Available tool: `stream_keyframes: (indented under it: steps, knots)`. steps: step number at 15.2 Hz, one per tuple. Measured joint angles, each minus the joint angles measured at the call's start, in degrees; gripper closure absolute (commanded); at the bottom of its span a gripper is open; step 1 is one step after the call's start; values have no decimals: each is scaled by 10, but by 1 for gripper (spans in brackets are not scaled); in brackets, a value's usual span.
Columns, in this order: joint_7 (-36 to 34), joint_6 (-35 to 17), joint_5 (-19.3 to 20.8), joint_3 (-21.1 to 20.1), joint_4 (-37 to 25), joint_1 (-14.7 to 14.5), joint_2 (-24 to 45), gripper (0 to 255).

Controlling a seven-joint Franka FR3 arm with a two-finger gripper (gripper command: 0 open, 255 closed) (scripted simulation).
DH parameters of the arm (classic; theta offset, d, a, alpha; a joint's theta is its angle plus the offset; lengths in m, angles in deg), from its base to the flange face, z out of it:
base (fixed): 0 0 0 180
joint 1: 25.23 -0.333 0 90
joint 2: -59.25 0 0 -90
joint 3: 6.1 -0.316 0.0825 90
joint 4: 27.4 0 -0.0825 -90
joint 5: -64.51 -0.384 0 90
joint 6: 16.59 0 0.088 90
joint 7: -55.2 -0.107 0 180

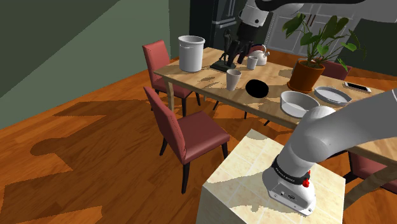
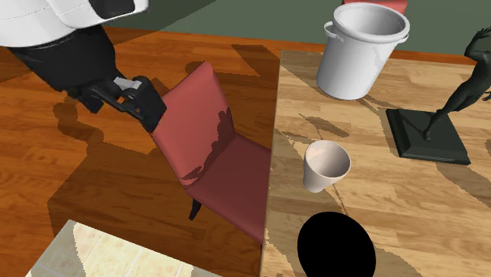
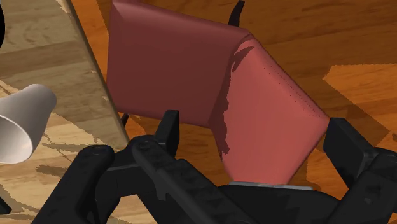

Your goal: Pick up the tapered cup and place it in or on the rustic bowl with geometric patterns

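The tapered cup (image 1: 234, 79) (image 2: 326, 165) (image 3: 22, 124) is off-white and stands upright near the table's edge on the chair side. Just beside it lies a round, flat black shape (image 1: 257, 88) (image 2: 336, 245), where the bowl is; no pattern is drawn on it. My black gripper (image 1: 234, 56) (image 2: 146, 106) (image 3: 254, 137) hangs in the air over a red chair, off the table edge and apart from the cup. Its fingers (image 3: 168, 127) stand wide apart and nothing is between them.
On the wooden table (image 2: 393, 212) stand a large white bucket (image 1: 191, 53) (image 2: 362, 47), a dark statue (image 2: 441, 118), a potted plant (image 1: 308, 63), a white bowl (image 1: 299, 102), a plate (image 1: 332, 94) and a phone (image 1: 357, 86). Red chairs (image 1: 191, 130) (image 2: 212, 149) line the table's side.
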Motion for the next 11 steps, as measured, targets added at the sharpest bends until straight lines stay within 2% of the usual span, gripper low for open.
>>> stream_keyframes:
  steps: [8,11]
  knots:
    - [106,-51,10,90,-40,15,108,0]
    - [146,-67,0,122,-75,14,166,0]
